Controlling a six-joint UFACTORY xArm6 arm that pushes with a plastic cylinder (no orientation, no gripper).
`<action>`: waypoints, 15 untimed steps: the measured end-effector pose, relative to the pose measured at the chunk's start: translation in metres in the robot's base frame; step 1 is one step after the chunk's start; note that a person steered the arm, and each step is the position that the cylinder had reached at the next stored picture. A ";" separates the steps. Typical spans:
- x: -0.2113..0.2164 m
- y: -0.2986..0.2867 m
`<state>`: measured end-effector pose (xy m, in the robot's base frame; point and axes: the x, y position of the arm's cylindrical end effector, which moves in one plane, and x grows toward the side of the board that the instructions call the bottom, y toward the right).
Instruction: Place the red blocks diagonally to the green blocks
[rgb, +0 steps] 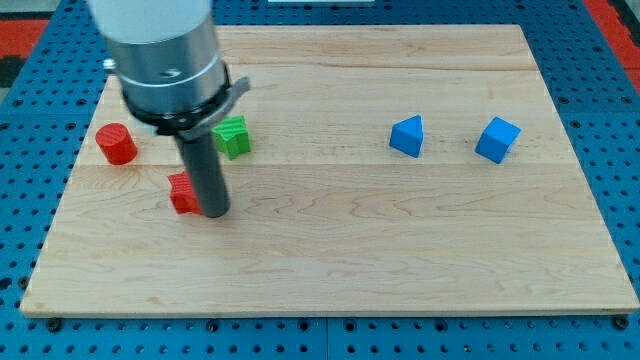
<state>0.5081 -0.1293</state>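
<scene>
My tip (214, 211) rests on the wooden board just to the right of a red block (182, 194), touching or almost touching it; the rod hides that block's right side, so its shape is unclear. A red cylinder (116, 143) stands further to the view's left and a little higher. A green block (233, 137) sits just above and right of my tip, partly hidden behind the rod and the arm's grey body (165, 60).
A blue triangular block (407, 136) and a blue cube (497, 139) sit on the right half of the wooden board (400, 250). Blue pegboard surrounds the board on all sides.
</scene>
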 end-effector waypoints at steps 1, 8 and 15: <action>-0.026 -0.004; -0.042 -0.078; -0.093 -0.117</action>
<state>0.4152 -0.2459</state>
